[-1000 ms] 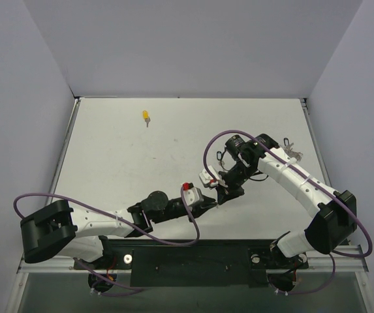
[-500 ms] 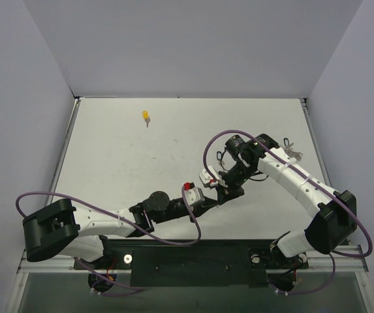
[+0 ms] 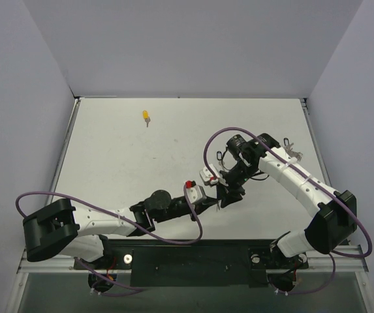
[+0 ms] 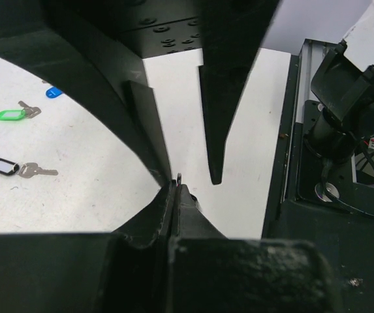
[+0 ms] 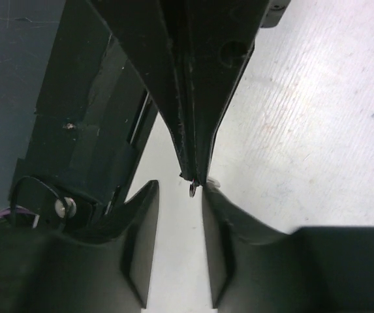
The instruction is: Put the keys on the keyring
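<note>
Position of arms: both arms reach to the middle of the table [image 3: 121,169], and their tips meet just ahead of the arm bases, slightly right of centre.

Left gripper [image 4: 175,188]: its two fingers are pressed flat together, with no gap along the seam. A thin metal sliver [image 4: 179,176] pokes out of the seam at the very tip, pinched there. The right wrist view shows the same closed tip with a tiny dark piece hanging just below it. Whether that sliver belongs to the keyring cannot be told; it is too small in every view.

Right gripper [image 5: 179,192]: its fingers stand spread, with a clear strip of table visible between them. The left gripper's closed tip points into the mouth of that gap. The right fingers do not touch the sliver in either wrist view.

Keys: one yellow key [image 3: 146,116] lies alone at the far left part of the table, well apart from both grippers. The left wrist view shows three more items lying flat on the table, all well apart from the grippers:
- A green key [image 4: 12,115] lies with its silver blade pointing right.
- A blue key head [image 4: 54,92] sits just beyond it, partly hidden behind a gripper finger.
- A black-outlined tag [image 4: 2,165] lies nearer the camera, with a silver key [image 4: 36,171] attached to it.
</note>
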{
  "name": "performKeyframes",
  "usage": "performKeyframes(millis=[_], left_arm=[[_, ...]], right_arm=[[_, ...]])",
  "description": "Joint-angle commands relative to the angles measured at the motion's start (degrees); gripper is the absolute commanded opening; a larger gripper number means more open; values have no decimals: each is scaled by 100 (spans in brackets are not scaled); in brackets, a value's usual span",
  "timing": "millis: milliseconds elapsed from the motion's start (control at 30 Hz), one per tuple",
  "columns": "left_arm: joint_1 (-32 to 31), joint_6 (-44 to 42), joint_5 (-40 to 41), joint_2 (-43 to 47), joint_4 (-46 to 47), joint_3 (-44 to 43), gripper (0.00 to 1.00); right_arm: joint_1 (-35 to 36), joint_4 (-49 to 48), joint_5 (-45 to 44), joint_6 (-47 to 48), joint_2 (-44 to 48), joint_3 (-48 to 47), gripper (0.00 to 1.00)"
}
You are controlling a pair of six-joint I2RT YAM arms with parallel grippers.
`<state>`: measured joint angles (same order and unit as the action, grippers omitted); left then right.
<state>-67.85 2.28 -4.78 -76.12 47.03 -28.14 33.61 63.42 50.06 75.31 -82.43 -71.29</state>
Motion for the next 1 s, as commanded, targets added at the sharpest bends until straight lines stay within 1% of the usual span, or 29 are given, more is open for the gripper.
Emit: performKeyframes(millis=[0, 33, 133, 267, 333, 400, 567, 800, 967], left_arm=[[-35, -35, 258, 264, 333, 97, 0], [-26, -18, 258, 316, 368, 133, 0], [0, 53, 206, 396, 719, 378, 0], [88, 281, 30, 422, 1106, 529, 0], [106, 360, -23, 405, 1186, 529, 0], [115, 422, -15, 396, 1273, 529, 0], [132, 597, 108, 378, 1572, 652, 0], [150, 738, 152, 343, 1863, 749, 0], [158, 782, 179, 343, 1951, 784, 0]], right_arm=[[-292, 232, 627, -192, -19, -140, 38], [-345, 250, 680, -183, 8, -131, 41], [-582, 311, 873, -61, 95, -96, 42], [-627, 329, 1154, 212, 87, 27, 36], [-557, 312, 1234, 256, 61, 53, 30], [-469, 320, 1225, 274, 17, 45, 29], [-364, 312, 1287, 309, -36, 80, 28], [-372, 312, 1392, 335, -27, 71, 21], [-372, 320, 1453, 353, -45, 71, 18]])
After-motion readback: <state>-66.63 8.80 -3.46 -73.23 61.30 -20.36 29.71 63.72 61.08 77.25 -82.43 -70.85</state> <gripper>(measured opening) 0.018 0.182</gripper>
